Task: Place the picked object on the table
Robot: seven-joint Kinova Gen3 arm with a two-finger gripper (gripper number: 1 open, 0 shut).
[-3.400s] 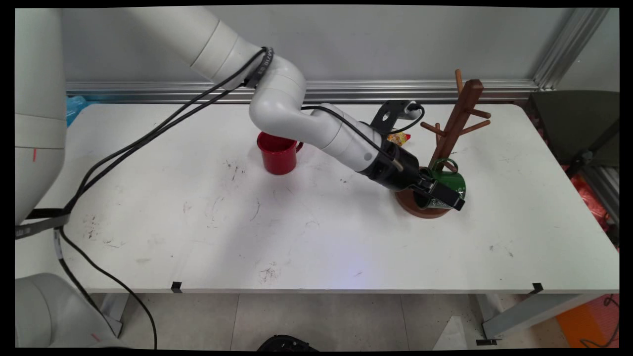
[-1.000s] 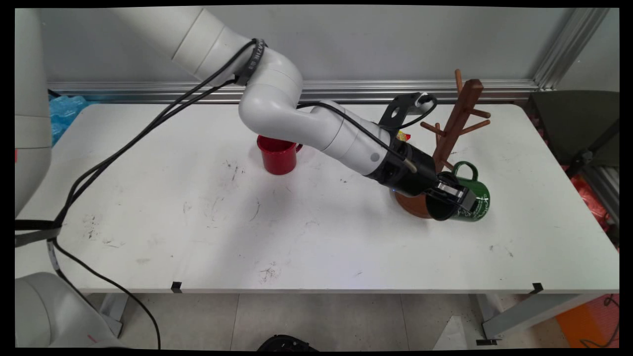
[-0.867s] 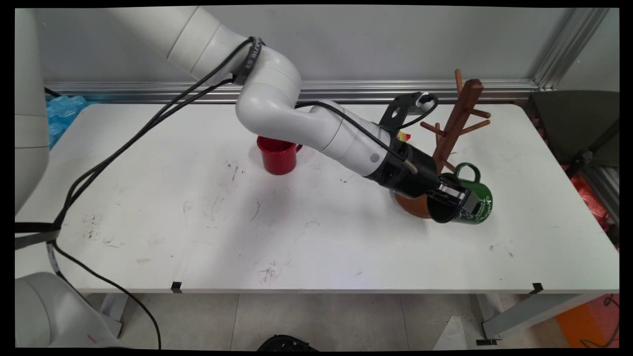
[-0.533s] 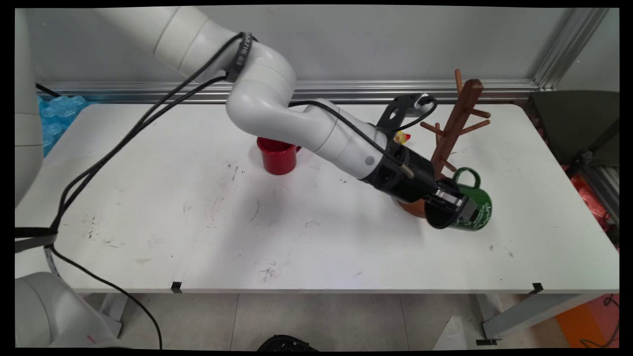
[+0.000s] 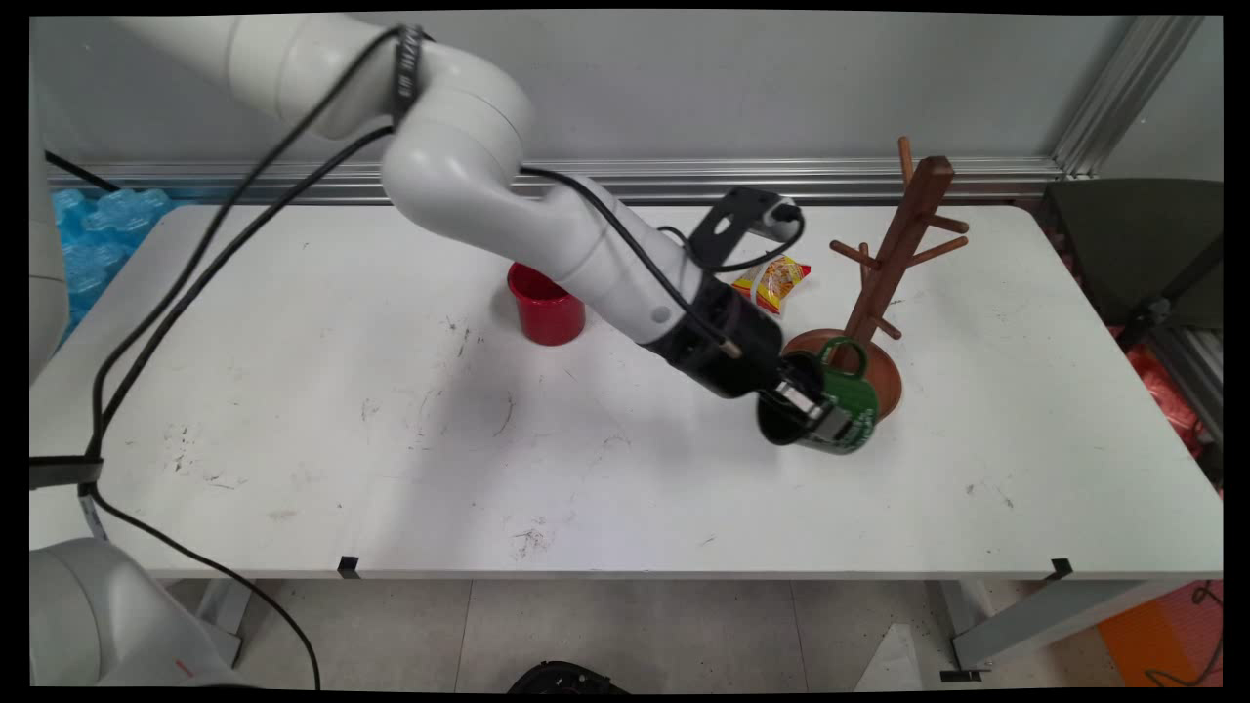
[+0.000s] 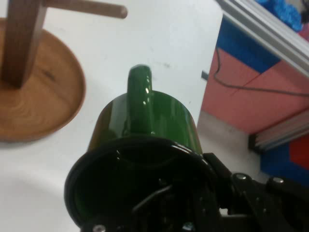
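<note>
So the black two-finger gripper (image 5: 818,417) has its fingers clamped on the wall of a glossy dark green mug with white lettering (image 5: 848,418), one finger inside the rim and one outside. The mug is tipped over on its side in the grip, its dark opening facing back toward the arm and its loop handle (image 5: 846,351) sticking up. In the hand view the green mug (image 6: 145,145) fills the lower middle, handle (image 6: 140,96) running straight away from the fingers.

Just past the fingers, behind the mug, sits the brown wooden mug tree with a round base and pegs (image 5: 887,283). The mug overlaps the near edge of its base in the main view, but whether they actually touch I can't tell. From the hand camera the wooden base (image 6: 43,96) is off to the left of the mug, apart from it.

Behind the arm's wrist lies a small yellow and red snack packet (image 5: 773,280), and further back along the arm, well away from the fingers, a red cup (image 5: 545,310) stands upright on the scuffed white table (image 5: 391,439).
</note>
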